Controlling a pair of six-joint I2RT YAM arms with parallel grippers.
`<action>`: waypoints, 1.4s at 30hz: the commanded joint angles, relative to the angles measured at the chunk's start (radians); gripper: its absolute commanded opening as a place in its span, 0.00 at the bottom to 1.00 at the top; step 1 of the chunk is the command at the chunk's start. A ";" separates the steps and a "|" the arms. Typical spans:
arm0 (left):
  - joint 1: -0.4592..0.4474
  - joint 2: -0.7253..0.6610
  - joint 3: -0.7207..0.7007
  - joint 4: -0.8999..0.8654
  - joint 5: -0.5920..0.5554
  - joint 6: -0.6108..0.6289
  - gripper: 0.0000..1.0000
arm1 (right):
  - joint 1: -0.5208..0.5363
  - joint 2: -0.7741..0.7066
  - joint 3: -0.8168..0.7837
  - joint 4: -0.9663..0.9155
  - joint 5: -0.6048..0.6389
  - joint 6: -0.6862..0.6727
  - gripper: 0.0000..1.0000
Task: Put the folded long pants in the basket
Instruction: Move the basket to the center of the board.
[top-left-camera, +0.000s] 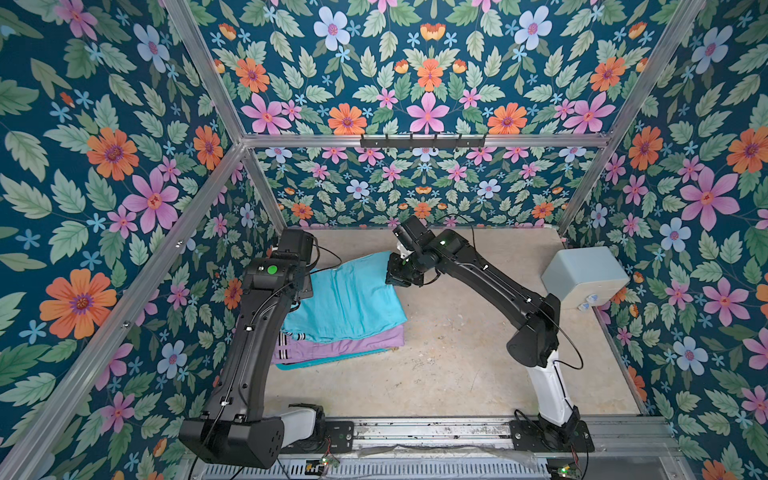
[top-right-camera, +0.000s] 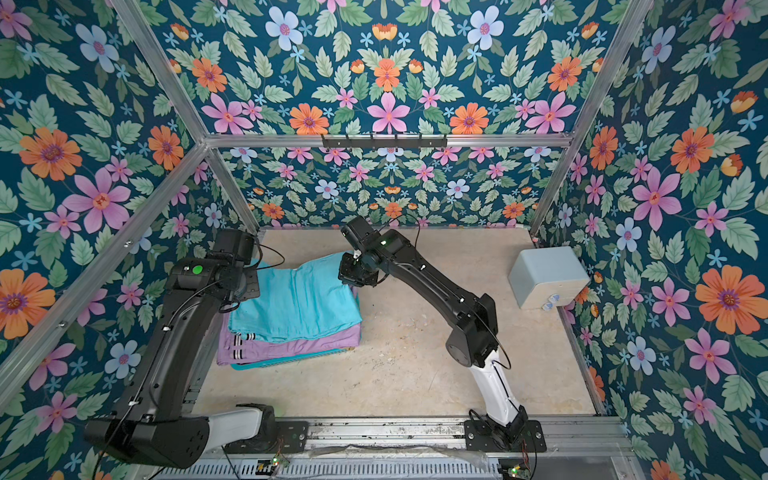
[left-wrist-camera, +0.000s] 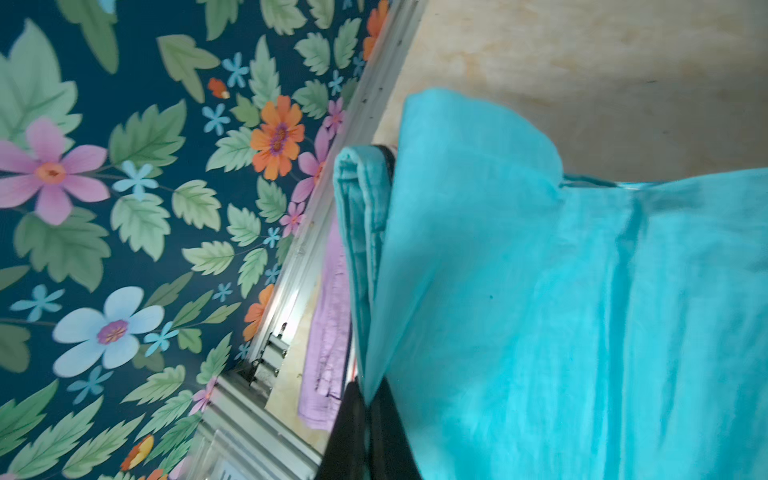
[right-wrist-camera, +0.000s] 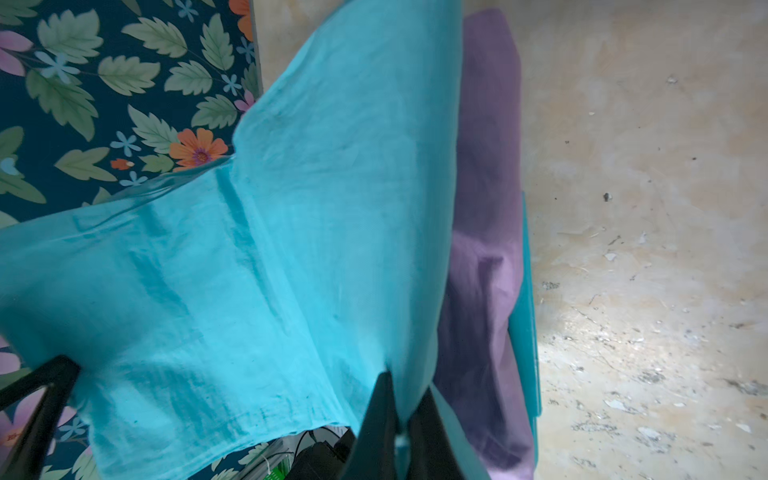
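Matt cloth pants (top-left-camera: 345, 299), rough scuffed tabletop (top-left-camera: 457, 353)

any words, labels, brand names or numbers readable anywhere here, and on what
No readable text in any view.
pale blue box: small round blue and white marks on its side, too small to read.
lilac pants: a striped band, no lettering visible.
turquoise pants: plain cloth, no label showing.
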 joint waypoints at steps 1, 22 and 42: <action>0.008 -0.006 -0.012 0.008 -0.092 0.031 0.00 | 0.012 0.009 0.011 -0.086 0.026 -0.008 0.00; 0.011 0.038 -0.230 0.147 0.002 0.016 0.00 | -0.009 -0.072 -0.472 0.132 -0.011 -0.026 0.00; -0.146 -0.016 -0.526 0.550 0.722 -0.239 0.00 | -0.386 -0.644 -1.134 0.164 -0.080 -0.232 0.00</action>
